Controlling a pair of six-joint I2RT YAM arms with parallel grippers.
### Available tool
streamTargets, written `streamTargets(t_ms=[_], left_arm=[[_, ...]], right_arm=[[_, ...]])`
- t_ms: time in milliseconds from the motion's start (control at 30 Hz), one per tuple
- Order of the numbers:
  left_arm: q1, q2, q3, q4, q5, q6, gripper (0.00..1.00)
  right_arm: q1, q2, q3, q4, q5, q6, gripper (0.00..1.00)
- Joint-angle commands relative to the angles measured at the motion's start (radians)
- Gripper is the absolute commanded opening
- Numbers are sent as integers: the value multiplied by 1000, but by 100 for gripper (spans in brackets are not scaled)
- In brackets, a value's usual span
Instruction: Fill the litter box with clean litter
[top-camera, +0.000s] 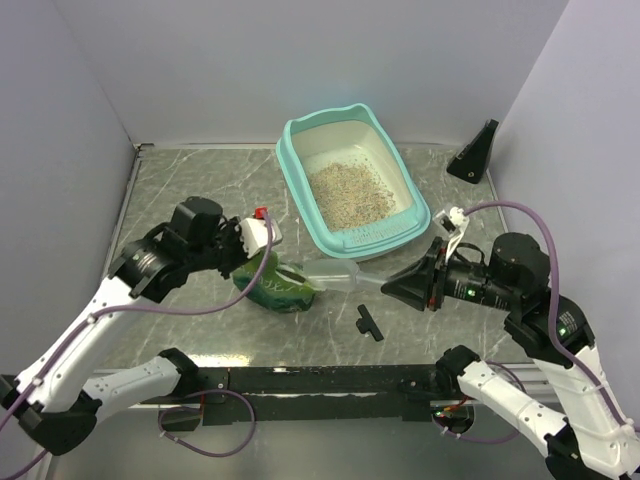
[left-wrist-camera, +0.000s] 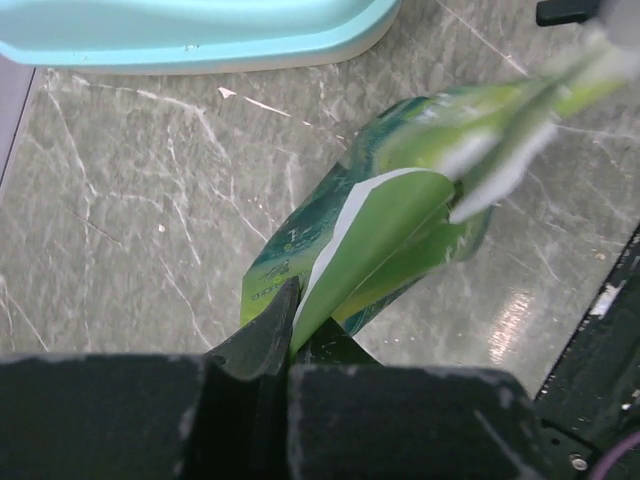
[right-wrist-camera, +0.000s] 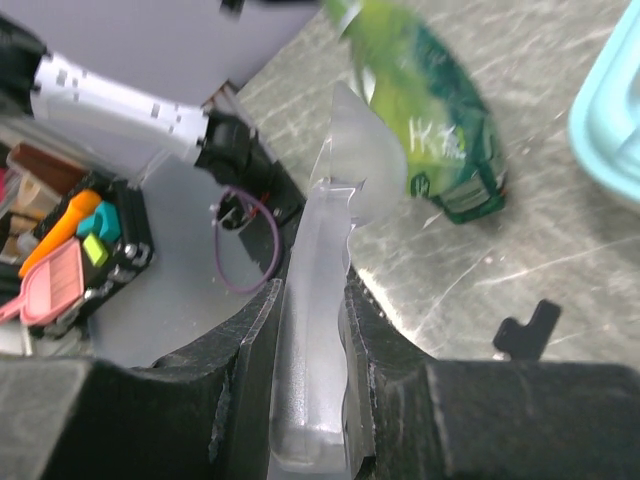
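Observation:
The litter box (top-camera: 292, 150), teal-rimmed with a cream pan, stands at the back centre and holds a patch of clean litter (top-camera: 350, 192). In front of it a small green bag (top-camera: 275, 283) is held upright. My left gripper (top-camera: 255, 262) is shut on that bag's edge; the left wrist view has its jaws (left-wrist-camera: 300, 325) pinching the green foil (left-wrist-camera: 380, 230). My right gripper (top-camera: 392, 284) is shut on the handle of a translucent scoop (top-camera: 345, 277). The scoop's bowl (right-wrist-camera: 360, 170) reaches the bag's (right-wrist-camera: 430, 130) near end.
A small black T-shaped piece (top-camera: 368, 322) lies near the front edge, between the arms. A black wedge (top-camera: 475, 155) stands at the back right by the wall. White walls close in the left, right and rear sides. The box's teal rim (right-wrist-camera: 610, 110) shows at the right wrist view's edge.

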Motion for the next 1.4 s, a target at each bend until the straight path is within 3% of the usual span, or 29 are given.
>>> streamTargets(t_ms=[0,200,467,633,1000,1367], left_arm=[[-43,-95,23,50,-105,-185,1],[-123,-71,68,-35,-151,-277,1],[-140,-221,-168,79,-176,-224,1],[-140,-272,-201,122,-176,-244,1],[-138,-224,-218,222,-154,-296,1],[-141,-177,-251,293,-142,-325,1]], right_arm=[[3,47,113,-19,50,-16,0],[4,122,171,-44,43,-76,0],[7,230,197,-42,7,-164,0],[41,317,243,-67,31,-187,0],[197,452,306,-63,246,-139,0],[262,415,317,-125,341,-139,0]])
